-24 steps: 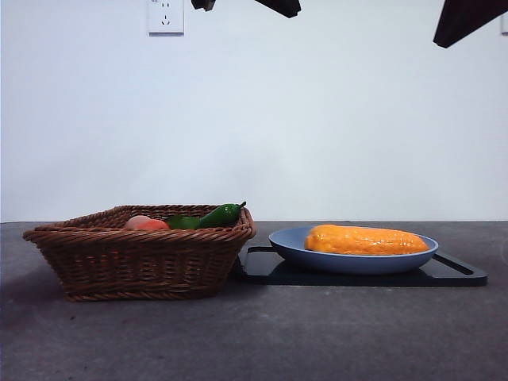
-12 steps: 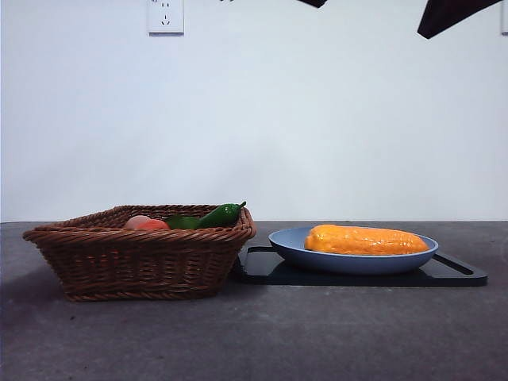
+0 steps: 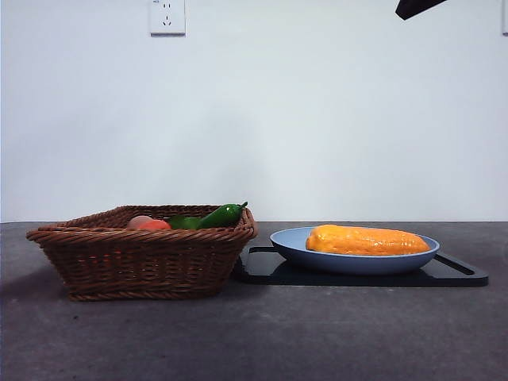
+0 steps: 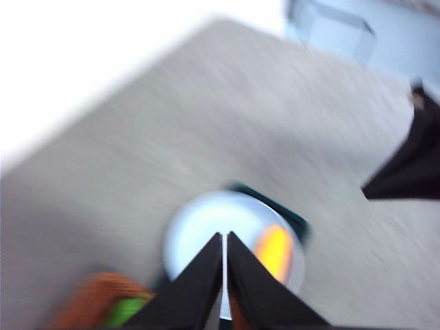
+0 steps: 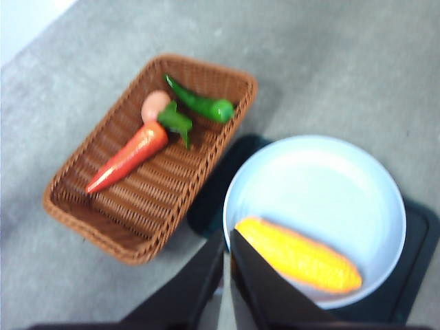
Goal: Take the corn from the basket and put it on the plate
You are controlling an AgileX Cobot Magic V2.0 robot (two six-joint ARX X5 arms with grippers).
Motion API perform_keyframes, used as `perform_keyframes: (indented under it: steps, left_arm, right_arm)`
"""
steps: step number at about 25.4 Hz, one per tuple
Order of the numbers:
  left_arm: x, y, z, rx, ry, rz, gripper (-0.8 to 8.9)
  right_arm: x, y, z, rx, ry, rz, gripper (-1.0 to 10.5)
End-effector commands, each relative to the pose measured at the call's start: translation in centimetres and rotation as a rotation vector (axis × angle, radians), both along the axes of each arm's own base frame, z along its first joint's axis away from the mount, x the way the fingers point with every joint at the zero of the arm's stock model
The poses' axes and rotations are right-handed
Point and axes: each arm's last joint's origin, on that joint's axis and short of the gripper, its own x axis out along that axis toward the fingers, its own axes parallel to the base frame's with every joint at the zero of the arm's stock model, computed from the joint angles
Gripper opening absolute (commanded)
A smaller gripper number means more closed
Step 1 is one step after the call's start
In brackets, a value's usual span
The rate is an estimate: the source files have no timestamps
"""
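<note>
The orange-yellow corn [image 3: 367,240] lies lengthwise in the light-blue plate [image 3: 290,242], right of the wicker basket [image 3: 143,258]. My right gripper [image 5: 227,237] is shut and empty, high above the plate's [image 5: 316,185] edge, with the corn [image 5: 297,256] just beside its jaws and the basket [image 5: 137,199] on the other side. My left gripper [image 4: 225,237] is also shut and empty, far above the table, looking down at the blurred plate [image 4: 199,227] and corn [image 4: 273,249]. In the front view only one black arm tip [image 3: 417,6] shows, at the top right.
The plate rests on a flat black tray [image 3: 456,274]. The basket holds a green pepper [image 5: 203,105], a carrot [image 5: 127,158] and a small peach-orange fruit [image 5: 155,104]. A wall socket [image 3: 167,16] is at the back.
The dark arm tips at the top centre of the front view have gone out of the picture. The tip at the top right has moved up and left. Corn, plate and basket stay put.
</note>
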Motion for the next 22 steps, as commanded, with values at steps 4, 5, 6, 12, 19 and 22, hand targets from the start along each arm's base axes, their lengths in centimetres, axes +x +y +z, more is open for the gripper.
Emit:
perform_keyframes:
  steps: [4, 5, 6, 12, 19, 22]
  left_arm:
    - [-4.2, 7.7, 3.7, -0.065, -0.122, 0.217, 0.08]
    - [-4.8, 8.5, 3.7, -0.069, -0.127, 0.246, 0.08]
    - [-5.7, 9.5, 3.5, -0.070, -0.136, 0.281, 0.08]
    - [-9.5, 12.9, -0.5, -0.080, -0.209, 0.427, 0.08]
    - [-13.0, 14.6, -8.0, -0.126, -0.295, 0.547, 0.08]
    - [-14.2, 14.8, -11.3, -0.155, -0.306, 0.590, 0.08]
  right_arm:
    - [0.6, 0.3, 0.8, 0.023, -0.081, 0.006, 0.0]
    - [0.6, 0.3, 0.8, 0.025, -0.088, 0.006, 0.0]
    - [0.6, 0.3, 0.9, 0.028, -0.096, 0.006, 0.0]
    - [0.8, 0.4, 1.3, 0.043, -0.141, 0.005, 0.0]
    - [1.0, 0.4, 1.6, 0.053, -0.172, 0.005, 0.0]
    - [1.0, 0.4, 1.7, 0.059, -0.190, 0.006, 0.0]
